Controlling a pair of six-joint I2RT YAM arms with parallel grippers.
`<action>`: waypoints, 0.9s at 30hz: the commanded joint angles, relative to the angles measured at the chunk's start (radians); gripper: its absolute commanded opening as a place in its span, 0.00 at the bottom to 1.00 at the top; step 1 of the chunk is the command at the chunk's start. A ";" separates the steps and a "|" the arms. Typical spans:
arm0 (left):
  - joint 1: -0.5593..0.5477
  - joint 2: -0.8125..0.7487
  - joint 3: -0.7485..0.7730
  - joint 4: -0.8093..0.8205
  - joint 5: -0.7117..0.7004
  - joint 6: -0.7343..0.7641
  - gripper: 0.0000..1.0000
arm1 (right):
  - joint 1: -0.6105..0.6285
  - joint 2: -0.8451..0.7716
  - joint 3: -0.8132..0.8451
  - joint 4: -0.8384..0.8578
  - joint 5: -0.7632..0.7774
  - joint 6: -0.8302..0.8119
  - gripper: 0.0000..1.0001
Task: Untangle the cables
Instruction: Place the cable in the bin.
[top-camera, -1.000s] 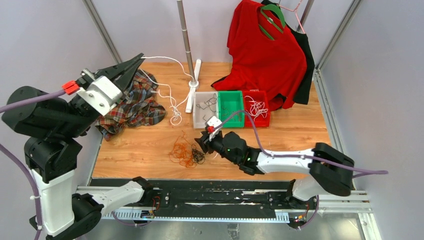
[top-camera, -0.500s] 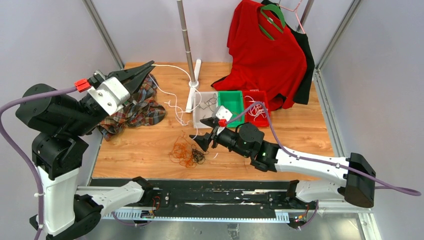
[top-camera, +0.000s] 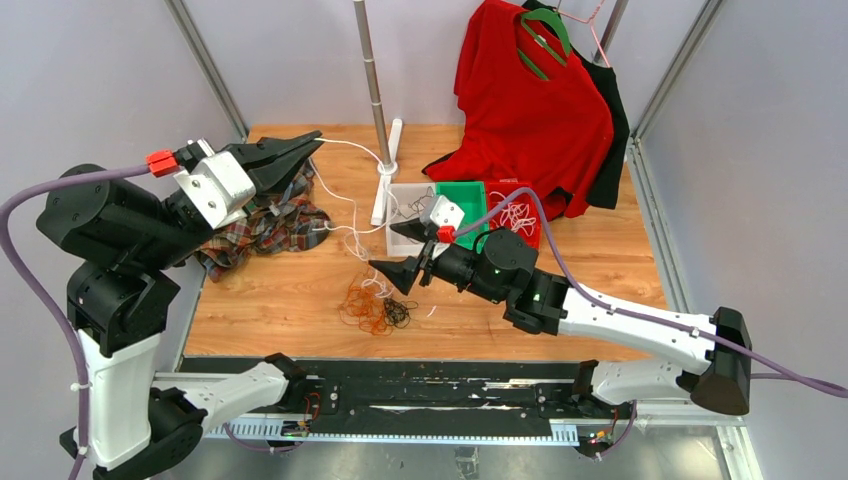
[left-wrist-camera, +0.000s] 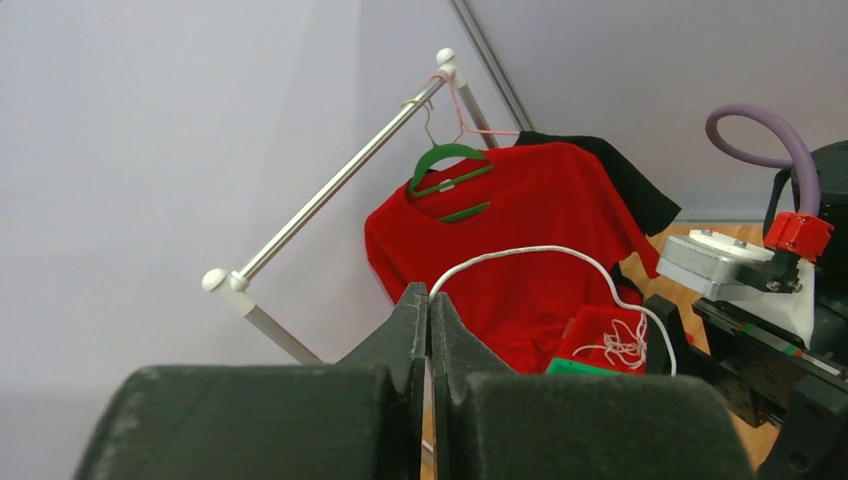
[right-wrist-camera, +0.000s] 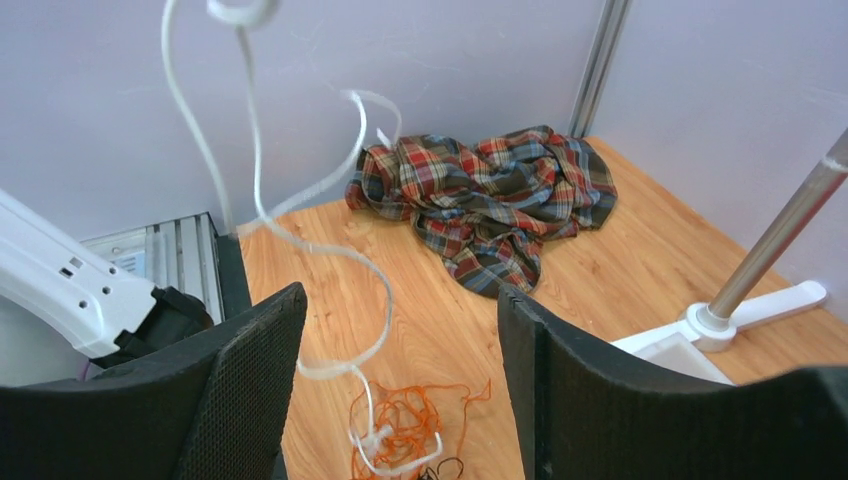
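High at the table's back left, my left gripper (top-camera: 314, 138) (left-wrist-camera: 429, 298) is shut on a white cable (top-camera: 345, 205) (left-wrist-camera: 545, 252) partway along. The cable hangs from it in loose curls (right-wrist-camera: 352, 262), and its lower end dangles free above the orange cable tangle (top-camera: 362, 305) (right-wrist-camera: 412, 425). A small black cable bunch (top-camera: 398, 315) lies against that tangle. My right gripper (top-camera: 399, 252) (right-wrist-camera: 402, 300) hovers open just right of the hanging white cable and above the tangle, holding nothing.
A white bin (top-camera: 412, 188) with black wires, a green bin (top-camera: 462, 205) and a red bin (top-camera: 520, 215) (left-wrist-camera: 612, 335) with white cables stand mid-table. A plaid shirt (top-camera: 265, 215) (right-wrist-camera: 480, 195) lies at the left. A rack pole (top-camera: 372, 80) rises at the back, a red shirt (top-camera: 530, 110) at its right.
My right gripper has opened wide and risen left over the tangle. My left gripper has barely moved, still holding the white cable up off the table.
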 joint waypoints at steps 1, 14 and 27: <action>-0.005 0.021 0.019 -0.013 0.046 -0.050 0.00 | 0.014 0.006 0.080 -0.014 -0.042 -0.036 0.70; -0.005 0.035 0.034 -0.040 0.076 -0.076 0.00 | 0.021 0.116 0.212 0.043 -0.115 -0.031 0.67; -0.005 0.033 0.047 -0.039 -0.056 -0.006 0.00 | 0.021 0.039 0.110 -0.019 -0.121 -0.089 0.71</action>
